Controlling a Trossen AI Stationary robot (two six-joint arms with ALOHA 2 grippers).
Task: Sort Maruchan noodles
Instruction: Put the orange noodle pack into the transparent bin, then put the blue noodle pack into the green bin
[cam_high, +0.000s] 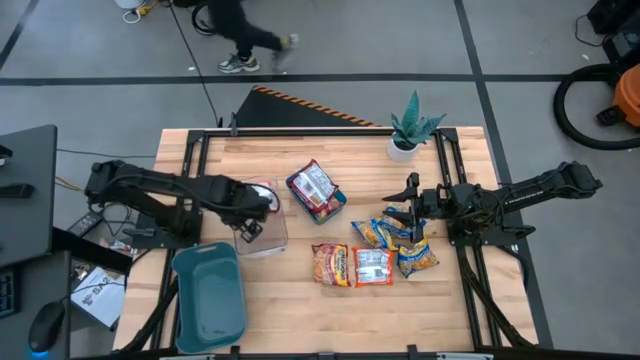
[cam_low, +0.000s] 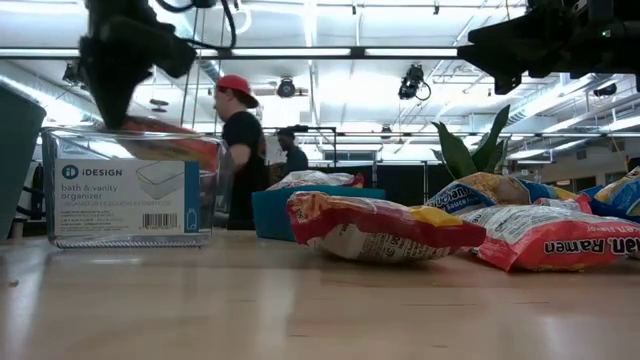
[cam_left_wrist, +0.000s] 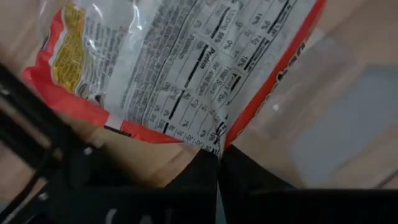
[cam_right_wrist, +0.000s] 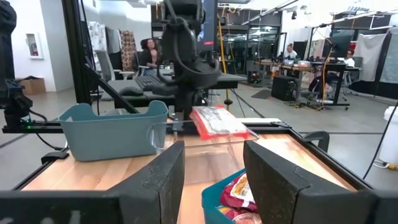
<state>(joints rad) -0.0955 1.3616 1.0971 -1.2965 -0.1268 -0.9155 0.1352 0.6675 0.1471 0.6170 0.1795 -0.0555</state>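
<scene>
My left gripper (cam_high: 248, 222) stands over a clear plastic bin (cam_low: 130, 190) at the table's left and is shut on a red-and-white noodle packet (cam_left_wrist: 186, 68), also seen in the right wrist view (cam_right_wrist: 214, 121). My right gripper (cam_right_wrist: 214, 180) is open and hovers above the table's right side, over yellow-and-blue packets (cam_high: 400, 238), touching nothing. Two red packets (cam_high: 350, 266) lie flat near the middle front. A teal tray (cam_high: 337, 205) behind them holds more red packets. My left gripper pinches the red-and-white packet between its two shut fingers at an outer edge (cam_left_wrist: 216, 138), beside the red border. The fingers come from above, pointing down. The packet sticks out sideways, slightly tilted, at the clear bin's rim height (cam_low: 165, 135); whether it touches the bin I cannot tell.
A second teal tray (cam_high: 210, 295) sits at the table's near left corner. A potted plant (cam_high: 410, 130) stands at the far edge. Bare wood lies along the near edge. People move about in the room beyond the table.
</scene>
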